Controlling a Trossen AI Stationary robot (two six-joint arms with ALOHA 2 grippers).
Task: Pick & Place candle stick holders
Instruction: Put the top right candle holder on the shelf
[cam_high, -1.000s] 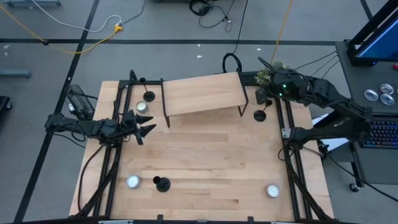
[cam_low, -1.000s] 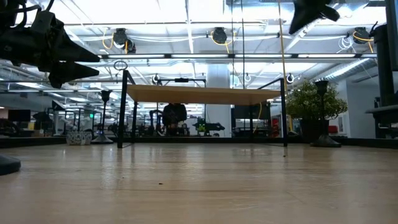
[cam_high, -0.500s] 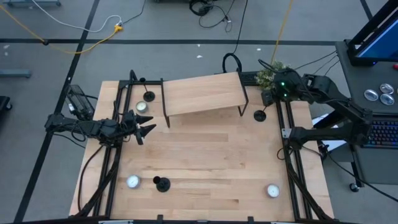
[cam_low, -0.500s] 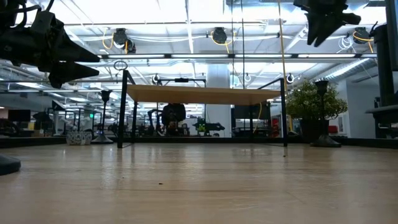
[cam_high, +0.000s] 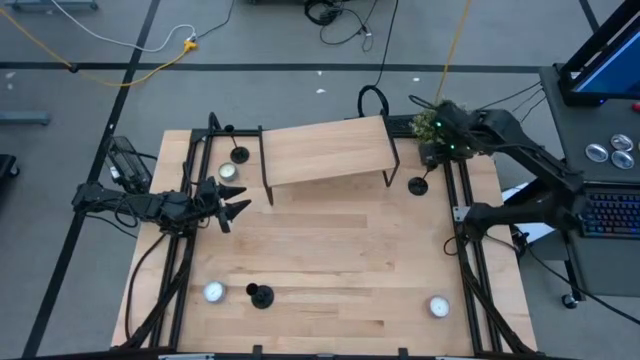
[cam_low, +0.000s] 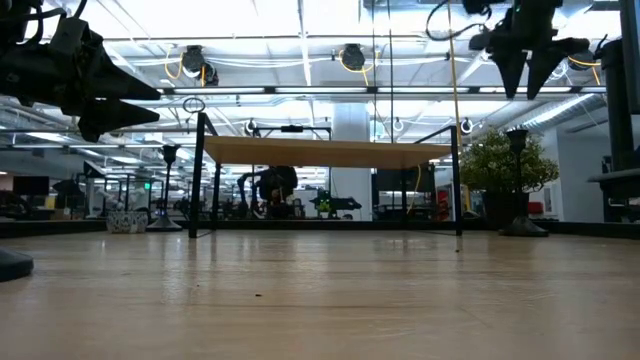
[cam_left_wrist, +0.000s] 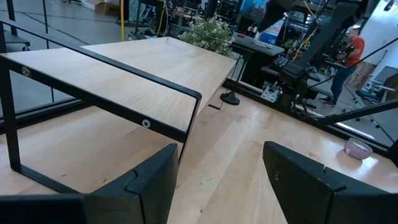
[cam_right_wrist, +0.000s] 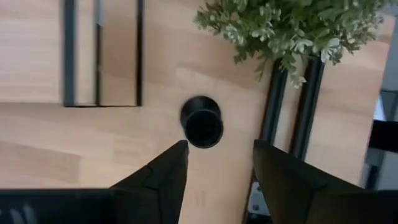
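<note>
One black candle stick holder (cam_high: 417, 185) (cam_low: 517, 180) stands at the back right, beside the riser's leg. My right gripper (cam_high: 434, 153) (cam_low: 528, 78) hangs high above it, pointing down, open and holding nothing. The right wrist view looks straight down on the holder's cup (cam_right_wrist: 202, 123), just ahead of the right gripper (cam_right_wrist: 221, 147). A second holder (cam_high: 239, 155) stands at the back left, and a third (cam_high: 261, 296) at the front left. My left gripper (cam_high: 236, 210) (cam_left_wrist: 219, 149) waits open above the table's left side, empty.
A wooden riser (cam_high: 325, 150) on black legs spans the back middle. A small green plant (cam_high: 432, 118) sits at the back right corner. White tea lights lie at the front left (cam_high: 214, 292), front right (cam_high: 438, 306) and back left (cam_high: 228, 172).
My right gripper has gone from shut to open. It has swung to point straight down above the back-right candle stick holder. The left arm has not moved.
</note>
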